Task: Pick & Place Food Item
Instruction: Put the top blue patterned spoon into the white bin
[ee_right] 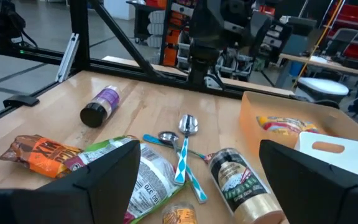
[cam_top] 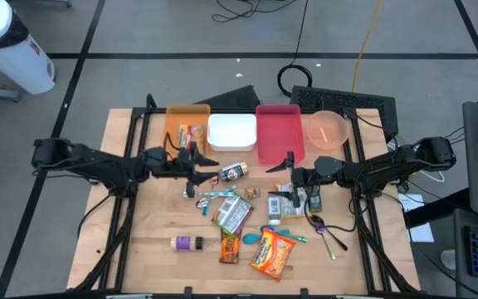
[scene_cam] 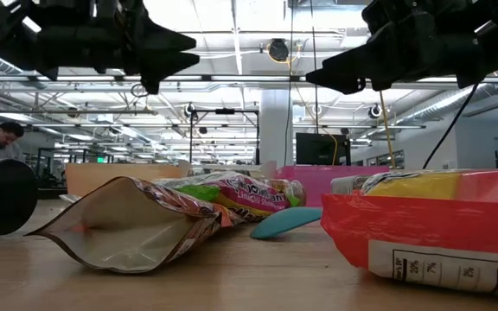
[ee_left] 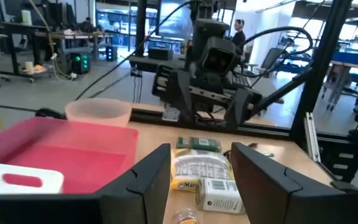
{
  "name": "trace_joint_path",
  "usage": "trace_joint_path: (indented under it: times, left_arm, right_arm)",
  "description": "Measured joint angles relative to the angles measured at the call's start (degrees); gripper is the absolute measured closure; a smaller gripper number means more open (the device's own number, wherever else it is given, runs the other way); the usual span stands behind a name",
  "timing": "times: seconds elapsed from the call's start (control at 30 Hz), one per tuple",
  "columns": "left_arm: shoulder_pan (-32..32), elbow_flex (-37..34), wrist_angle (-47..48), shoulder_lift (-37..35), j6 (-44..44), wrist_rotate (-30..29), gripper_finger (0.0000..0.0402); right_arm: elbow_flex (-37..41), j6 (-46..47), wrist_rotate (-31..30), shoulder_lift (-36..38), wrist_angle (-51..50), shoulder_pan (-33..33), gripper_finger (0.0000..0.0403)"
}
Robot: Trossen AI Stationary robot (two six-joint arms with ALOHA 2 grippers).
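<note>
Both grippers hover level above the table, facing each other, and hold nothing. My left gripper (cam_top: 207, 166) (ee_left: 201, 180) is open, just in front of the orange bin (cam_top: 187, 124) and above a gold-capped jar (cam_top: 233, 172). My right gripper (cam_top: 286, 176) (ee_right: 197, 180) stands wide open in front of the red bin (cam_top: 279, 133), over small packets (cam_top: 293, 198). Food items lie flat on the wood between and in front of them: a green bag (cam_top: 233, 214), an orange snack bag (cam_top: 272, 252), a brown-orange packet (cam_top: 229, 247), and a purple-labelled bottle (cam_top: 187, 242) on its side.
A row stands at the far edge: the orange bin with a packet (cam_top: 191, 134) inside, a white bin (cam_top: 231, 133), the red bin and a pink bowl (cam_top: 328, 129). Spoons (cam_top: 326, 232) and a teal spoon (cam_top: 264, 236) lie among the food. Black frame rails (cam_top: 131, 208) flank the table.
</note>
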State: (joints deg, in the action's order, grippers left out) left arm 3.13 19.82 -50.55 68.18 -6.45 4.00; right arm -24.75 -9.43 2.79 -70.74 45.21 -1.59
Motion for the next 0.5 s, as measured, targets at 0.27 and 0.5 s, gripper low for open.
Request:
trace_joint_path:
  times: [0.27,0.5]
  left_arm:
    - [-0.28,0.08,-12.38,9.76,4.5,-0.11,0.0224]
    - [-0.28,1.56,-16.63,13.45,1.78,0.42,0.0224]
  right_arm:
    - [0.0,-0.89,0.0,0.0,0.02,0.12,0.0083]
    - [0.0,-1.79,0.0,0.0,1.14,0.12,0.0083]
